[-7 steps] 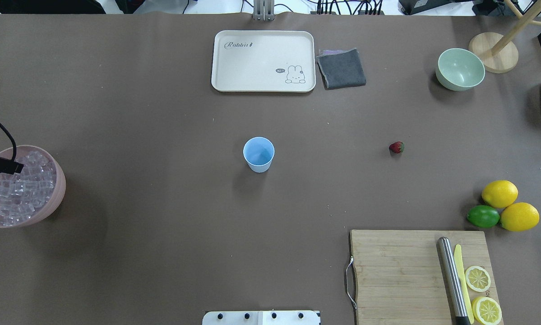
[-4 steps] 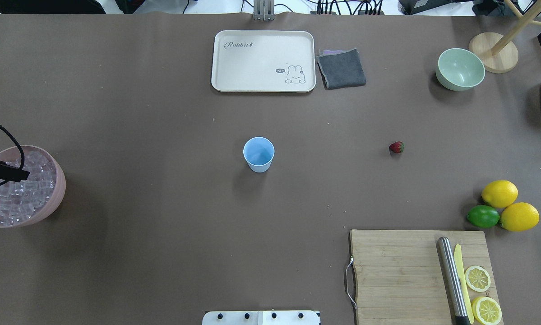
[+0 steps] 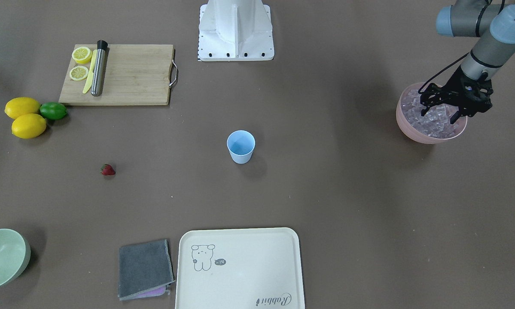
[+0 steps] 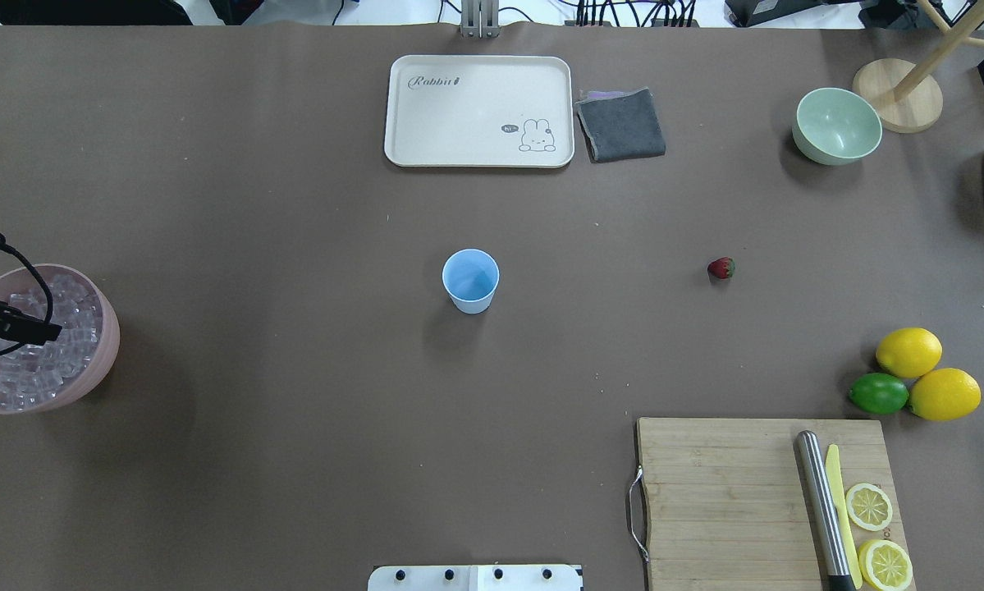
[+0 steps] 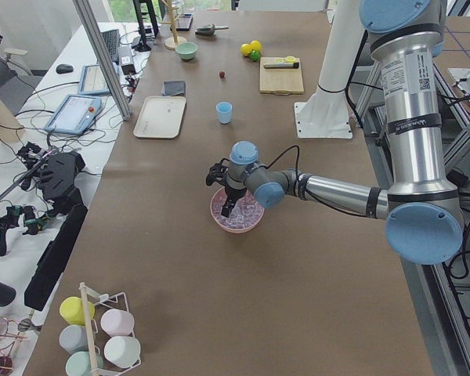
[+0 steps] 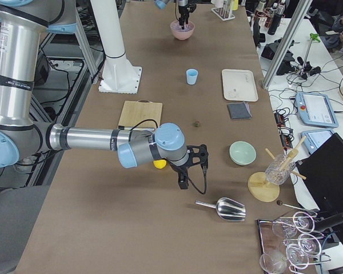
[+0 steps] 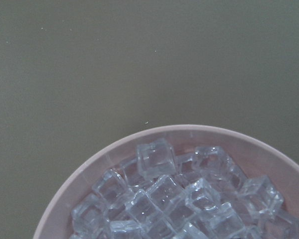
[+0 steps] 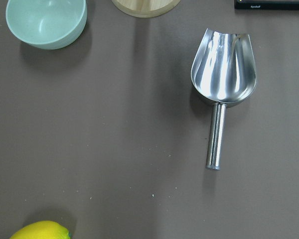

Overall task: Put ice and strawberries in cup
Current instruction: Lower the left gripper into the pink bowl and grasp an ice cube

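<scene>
The light-blue cup (image 4: 470, 279) (image 3: 241, 146) stands upright mid-table. A pink bowl (image 4: 107, 345) (image 3: 429, 138) at the table's left end holds a heap of clear ice (image 4: 57, 365) (image 3: 433, 119) (image 7: 179, 199). My left gripper (image 3: 440, 115) hangs open just over that ice, fingers spread with nothing between them. Only one of its fingers (image 4: 36, 332) shows in the overhead view. A red strawberry (image 4: 720, 268) (image 3: 108, 170) lies alone right of the cup. My right gripper (image 6: 188, 166) hovers over the table's right end; it is open and empty.
A cream tray (image 4: 401, 123), a grey cloth (image 4: 621, 125) and a pale green bowl (image 4: 836, 125) line the far side. Lemons (image 4: 908, 351) and a lime (image 4: 878, 393) sit beside a cutting board (image 4: 721, 501) with a knife. A metal scoop (image 8: 223, 74) lies under the right wrist.
My left gripper has moved lower over the pink bowl. The cup and the strawberry have not moved.
</scene>
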Controlling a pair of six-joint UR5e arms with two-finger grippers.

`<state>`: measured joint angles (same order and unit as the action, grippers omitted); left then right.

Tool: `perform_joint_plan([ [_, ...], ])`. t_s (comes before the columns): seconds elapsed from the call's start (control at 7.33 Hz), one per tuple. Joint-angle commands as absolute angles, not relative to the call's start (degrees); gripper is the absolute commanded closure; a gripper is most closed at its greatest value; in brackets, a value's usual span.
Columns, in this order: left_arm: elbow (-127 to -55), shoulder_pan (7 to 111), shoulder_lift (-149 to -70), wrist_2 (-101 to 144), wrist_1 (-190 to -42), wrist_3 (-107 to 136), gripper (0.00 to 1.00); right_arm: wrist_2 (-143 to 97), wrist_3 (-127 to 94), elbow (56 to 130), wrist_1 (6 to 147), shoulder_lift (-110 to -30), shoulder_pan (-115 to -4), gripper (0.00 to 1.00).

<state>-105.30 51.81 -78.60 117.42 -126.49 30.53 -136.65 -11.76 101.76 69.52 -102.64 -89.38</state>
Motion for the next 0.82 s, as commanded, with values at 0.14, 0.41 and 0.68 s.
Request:
perform_joint_plan([
  [0.14,-105.4,51.2,-77.4,117.4,-128.3,30.7,0.16,-136.7,-11.9,102.0,69.5,-102.6,-89.4,0.00],
  [0.41,-105.3,51.1,-77.4,117.4,-128.3,30.7,0.23,-136.7,-11.9,101.9,69.5,-102.6,-89.4,0.00],
  [0.68,-105.0,50.6,-78.0,117.4,-128.3,30.8,0.23,-136.7,-11.9,101.9,69.5,-102.6,-89.4,0.00],
])
